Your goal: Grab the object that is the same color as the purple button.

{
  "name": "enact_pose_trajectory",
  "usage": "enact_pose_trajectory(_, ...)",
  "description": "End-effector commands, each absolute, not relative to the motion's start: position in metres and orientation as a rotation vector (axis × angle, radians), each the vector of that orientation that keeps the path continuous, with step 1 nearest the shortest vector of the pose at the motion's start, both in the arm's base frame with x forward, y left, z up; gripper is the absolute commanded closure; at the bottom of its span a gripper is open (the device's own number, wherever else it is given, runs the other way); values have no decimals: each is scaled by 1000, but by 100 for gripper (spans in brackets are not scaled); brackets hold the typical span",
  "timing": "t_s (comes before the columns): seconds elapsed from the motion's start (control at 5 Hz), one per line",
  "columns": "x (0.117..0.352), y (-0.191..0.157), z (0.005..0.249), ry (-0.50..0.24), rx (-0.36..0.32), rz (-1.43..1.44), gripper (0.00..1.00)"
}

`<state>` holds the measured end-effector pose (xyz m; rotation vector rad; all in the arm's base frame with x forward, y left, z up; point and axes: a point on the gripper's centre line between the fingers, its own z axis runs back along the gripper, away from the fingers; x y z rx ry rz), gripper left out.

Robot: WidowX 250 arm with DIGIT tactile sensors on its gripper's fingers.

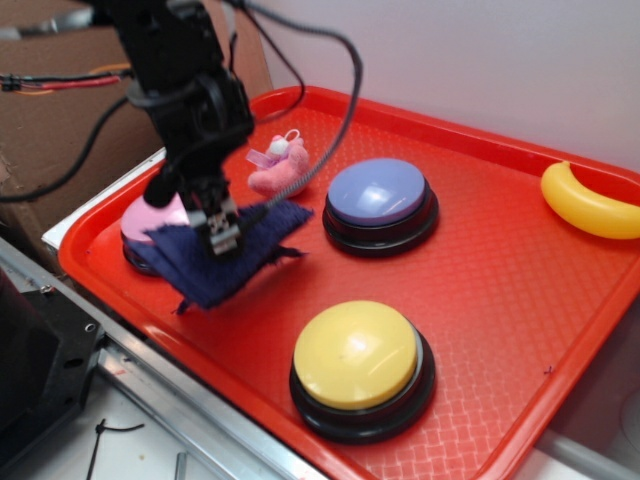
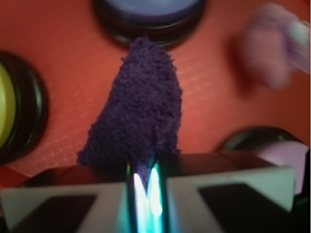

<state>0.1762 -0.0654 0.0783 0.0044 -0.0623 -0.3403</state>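
Cloth (image 1: 235,262), dark navy-purple and fuzzy, hangs rumpled from the robot's gripper (image 1: 222,237) just in front of the pink button (image 1: 150,222), partly covering that button's dome and black base in the exterior view. Whether its lower edge touches the red tray (image 1: 480,270) cannot be told. Close behind the cloth sits a small pink plush toy (image 1: 279,165), and beside the toy, toward the tray's middle, stands the purple button (image 1: 379,203), its periwinkle dome on a black base. A yellow button (image 1: 360,368) sits near the tray's front rim, well apart from the cloth, and a yellow banana (image 1: 588,204) lies at the far right edge. A black cable (image 1: 335,140) loops down from the arm past the toy. The fingers (image 2: 144,191) are pressed close on a fold of the cloth (image 2: 138,109), pinching it, which the wrist view shows plainly while the exterior view only hints at it. From the wrist, the cloth rises as a peaked tuft pointing toward the purple button (image 2: 148,12), with the toy (image 2: 269,53) blurred at upper right, the yellow button (image 2: 12,109) at left and the pink button (image 2: 279,148) at lower right.
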Motion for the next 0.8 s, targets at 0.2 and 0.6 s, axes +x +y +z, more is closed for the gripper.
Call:
enact_pose_trajectory(0.2, 196, -46, 193, -98, -23, 34, 100)
enact_pose_trajectory(0.6, 200, -50, 195, -102, -32, 19, 100)
